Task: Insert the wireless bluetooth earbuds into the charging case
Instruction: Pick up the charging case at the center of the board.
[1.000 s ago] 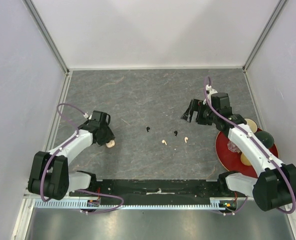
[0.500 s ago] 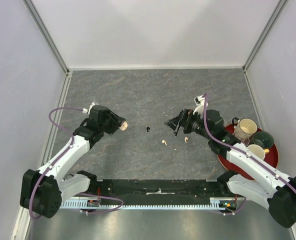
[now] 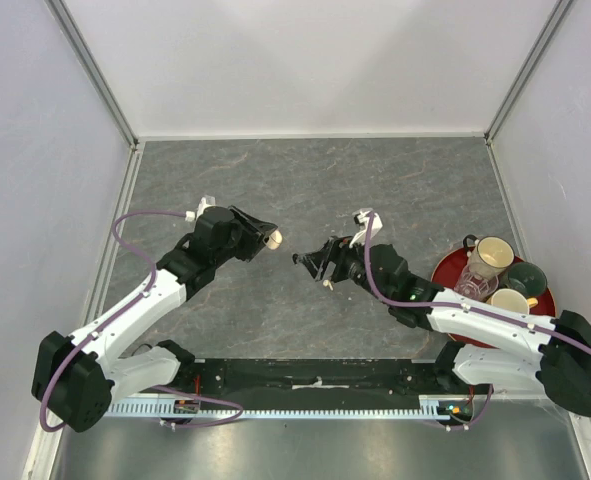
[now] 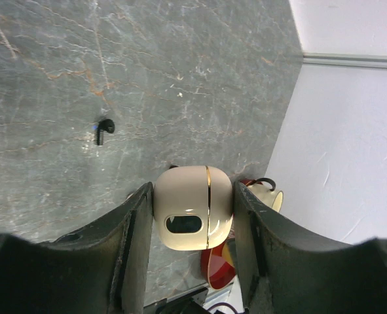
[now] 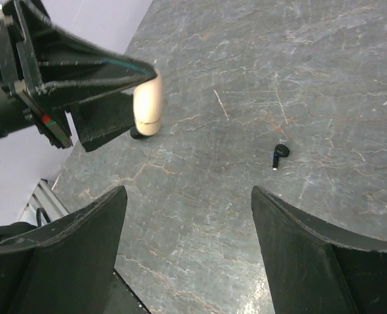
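- Right now I am holding the cream charging case [image 4: 193,216] clamped between the jaws of the left gripper [image 4: 193,191], left of centre in the overhead view and seemingly clear of the tabletop [image 5: 324,59].
- I am hovering the right gripper [image 5: 188,196] with its jaws standing wide and nothing between them. A black earbud [image 5: 280,154] is lying right of centre in the right wrist view, and a cream earbud [image 3: 327,284] is showing just below that claw in the overhead view. I am not finding the other earbuds.
- I am judging the lid to be shut, going by the unbroken gold seam [image 4: 207,203]; if so, no earbud is going in yet.
- I am worrying that the tiny earbud is going to skid or flip away if the wide jaws close off-centre.
- I am watching both arms crowding mid-frame, where a brush could knock the case askew.
- I am reading no brand or writing anywhere; the case is showing only a dark oval window [image 4: 183,224].
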Motion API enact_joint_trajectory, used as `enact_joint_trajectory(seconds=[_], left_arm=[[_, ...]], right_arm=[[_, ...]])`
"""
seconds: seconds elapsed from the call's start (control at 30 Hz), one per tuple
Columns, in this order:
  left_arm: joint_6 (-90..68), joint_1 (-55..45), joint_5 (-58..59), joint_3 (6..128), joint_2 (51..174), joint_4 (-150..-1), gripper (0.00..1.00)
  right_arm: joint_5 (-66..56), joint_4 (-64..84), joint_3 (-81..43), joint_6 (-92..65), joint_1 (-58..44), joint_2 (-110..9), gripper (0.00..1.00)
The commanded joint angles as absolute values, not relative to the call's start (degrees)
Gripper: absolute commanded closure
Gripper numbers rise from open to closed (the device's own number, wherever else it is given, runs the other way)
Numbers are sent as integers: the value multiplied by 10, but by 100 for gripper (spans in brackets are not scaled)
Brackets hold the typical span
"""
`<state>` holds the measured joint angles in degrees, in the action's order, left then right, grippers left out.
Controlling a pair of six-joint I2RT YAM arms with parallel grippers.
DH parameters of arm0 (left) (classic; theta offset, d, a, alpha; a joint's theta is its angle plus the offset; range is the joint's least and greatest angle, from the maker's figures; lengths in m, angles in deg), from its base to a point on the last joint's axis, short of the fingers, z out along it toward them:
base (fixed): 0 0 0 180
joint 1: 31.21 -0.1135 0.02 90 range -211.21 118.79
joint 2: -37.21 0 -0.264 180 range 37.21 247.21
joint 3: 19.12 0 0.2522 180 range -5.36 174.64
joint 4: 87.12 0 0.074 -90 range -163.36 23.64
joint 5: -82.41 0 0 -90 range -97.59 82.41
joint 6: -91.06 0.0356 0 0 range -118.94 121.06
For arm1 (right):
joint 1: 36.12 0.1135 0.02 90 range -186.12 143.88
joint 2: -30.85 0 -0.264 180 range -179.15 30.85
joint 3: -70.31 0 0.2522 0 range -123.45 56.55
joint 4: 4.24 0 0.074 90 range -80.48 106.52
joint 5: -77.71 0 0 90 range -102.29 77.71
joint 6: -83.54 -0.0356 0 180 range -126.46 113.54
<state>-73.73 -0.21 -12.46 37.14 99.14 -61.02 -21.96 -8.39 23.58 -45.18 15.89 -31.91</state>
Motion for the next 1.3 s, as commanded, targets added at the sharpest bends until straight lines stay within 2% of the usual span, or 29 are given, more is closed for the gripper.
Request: enact_joint_trajectory(seconds=[0.0, 0.6, 0.83, 0.93, 1.27], left_arm=[[-769, 7, -135, 402, 1004, -644, 98], [-763, 20, -108, 403, 1007, -646, 98], [-766, 20, -101, 400, 1009, -654, 98], [-763, 20, -99, 402, 1009, -657, 98], [-765, 20, -94, 386, 1005, -667, 98]], right_arm=[[-289, -170, 227, -414, 193, -355, 16], [-247, -244, 147, -381, 203, -483, 27], [-224, -251, 120, -387, 203, -526, 34], [-225, -285, 131, -392, 204, -535, 45], [-226, -308, 130, -391, 203, -551, 51]])
